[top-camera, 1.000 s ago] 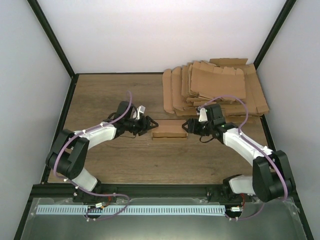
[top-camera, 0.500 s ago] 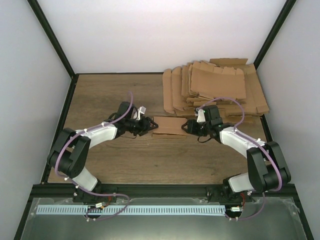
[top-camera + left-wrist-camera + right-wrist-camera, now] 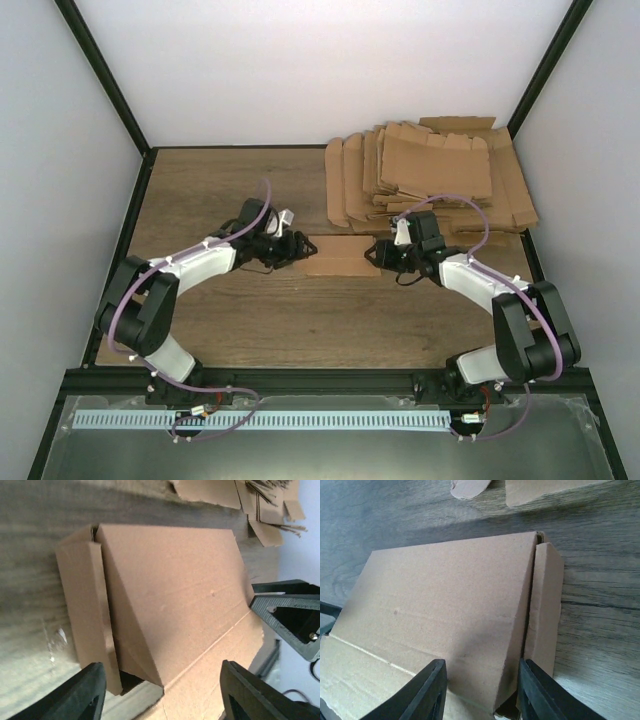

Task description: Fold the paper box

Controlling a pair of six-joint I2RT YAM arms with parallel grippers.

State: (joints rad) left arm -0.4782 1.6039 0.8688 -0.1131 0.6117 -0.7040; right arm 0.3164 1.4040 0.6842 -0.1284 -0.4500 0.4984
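Note:
The paper box (image 3: 338, 256) is a small partly folded brown cardboard oblong lying on the table between my two grippers, its broad face turned up. My left gripper (image 3: 300, 249) is at its left end and my right gripper (image 3: 376, 252) at its right end. In the left wrist view the box (image 3: 170, 595) fills the frame, and the left gripper (image 3: 162, 695) has its jaws wide apart around the near corner. In the right wrist view the right gripper (image 3: 481, 692) straddles the end edge of the box (image 3: 445, 595), next to a loose end flap (image 3: 546, 610).
A pile of flat brown cardboard blanks (image 3: 430, 175) lies at the back right, just beyond the right gripper. The wooden table (image 3: 200, 190) is walled by white panels and black frame posts on both sides.
The box still lies with its broad face up, but its front side no longer shows in the top view. Both grippers have barely moved, staying at its ends.

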